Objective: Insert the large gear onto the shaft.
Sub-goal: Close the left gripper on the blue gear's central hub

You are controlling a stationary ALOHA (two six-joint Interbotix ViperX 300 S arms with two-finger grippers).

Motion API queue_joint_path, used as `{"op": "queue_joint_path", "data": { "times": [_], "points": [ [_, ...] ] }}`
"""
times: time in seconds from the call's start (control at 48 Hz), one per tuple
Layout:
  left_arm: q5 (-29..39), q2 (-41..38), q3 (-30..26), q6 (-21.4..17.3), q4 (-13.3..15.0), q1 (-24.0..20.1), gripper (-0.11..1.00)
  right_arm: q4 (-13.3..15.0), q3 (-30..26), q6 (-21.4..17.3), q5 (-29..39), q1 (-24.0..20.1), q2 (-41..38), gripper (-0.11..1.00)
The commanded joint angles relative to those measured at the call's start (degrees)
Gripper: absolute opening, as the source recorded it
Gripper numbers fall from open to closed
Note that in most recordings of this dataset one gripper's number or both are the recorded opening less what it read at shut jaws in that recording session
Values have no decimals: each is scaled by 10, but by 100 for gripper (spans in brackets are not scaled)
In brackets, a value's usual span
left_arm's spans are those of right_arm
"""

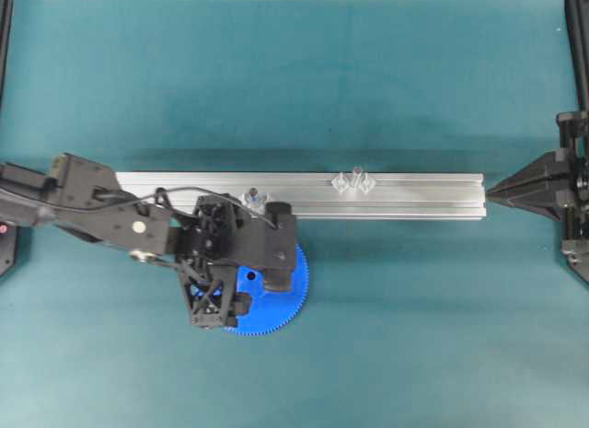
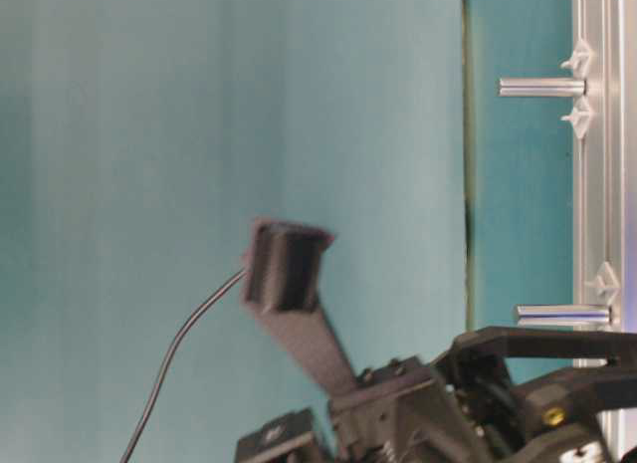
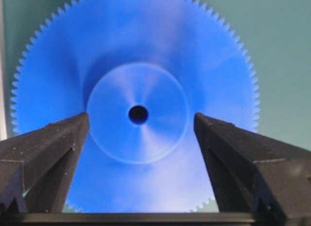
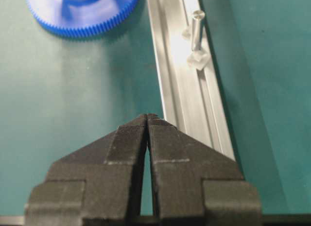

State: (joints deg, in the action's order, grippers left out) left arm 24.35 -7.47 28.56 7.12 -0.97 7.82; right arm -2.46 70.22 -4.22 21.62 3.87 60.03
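The large gear [image 3: 138, 51], a bright-blue toothed disc with a raised hub, lies flat on the green table [image 1: 386, 336] just in front of the rail. My left gripper [image 3: 141, 117] hangs over it, open, with one finger on each side of the hub and a gap between them and it. Seen from overhead, this gripper [image 1: 260, 285] covers much of the gear [image 1: 276, 310]. Two like grey pins stand on clear mounts on the rail: one [image 1: 253, 198] just behind the gear, the other [image 1: 354, 181] further right. Which is the shaft I cannot tell. My right gripper [image 4: 147, 117] is shut and empty.
The long aluminium rail [image 1: 414, 198] runs left to right across the middle of the table. The right gripper [image 1: 492, 193] rests just off its right end, pointing along it. Its wrist view shows the rail [image 4: 189, 99], one pin [image 4: 197, 26] and the gear [image 4: 82, 14] ahead.
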Motion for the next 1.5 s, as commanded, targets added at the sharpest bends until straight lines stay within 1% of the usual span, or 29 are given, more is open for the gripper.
{"op": "queue_joint_path", "data": {
  "times": [0.0,0.375,0.855,1.147,1.314,1.481],
  "points": [
    [3,2,-19,0,-1,3,91,0,-4,-4,-4,2,-3,10],
    [20,-11,-27,-1,-3,2,91,0,0,-6,-4,2,4,10],
    [20,-27,-28,-2,-3,-9,91,0,1,-7,-4,2,13,10],
    [24,-38,-28,-3,-3,-7,91,0,2,-7,-5,2,14,10],
    [55,-36,-26,-6,-3,-6,91,-2,4,-8,-5,2,15,10],
    [87,-28,-28,-26,-3,-4,91,-2,4,-7,-5,2,15,10]
  ]
}}
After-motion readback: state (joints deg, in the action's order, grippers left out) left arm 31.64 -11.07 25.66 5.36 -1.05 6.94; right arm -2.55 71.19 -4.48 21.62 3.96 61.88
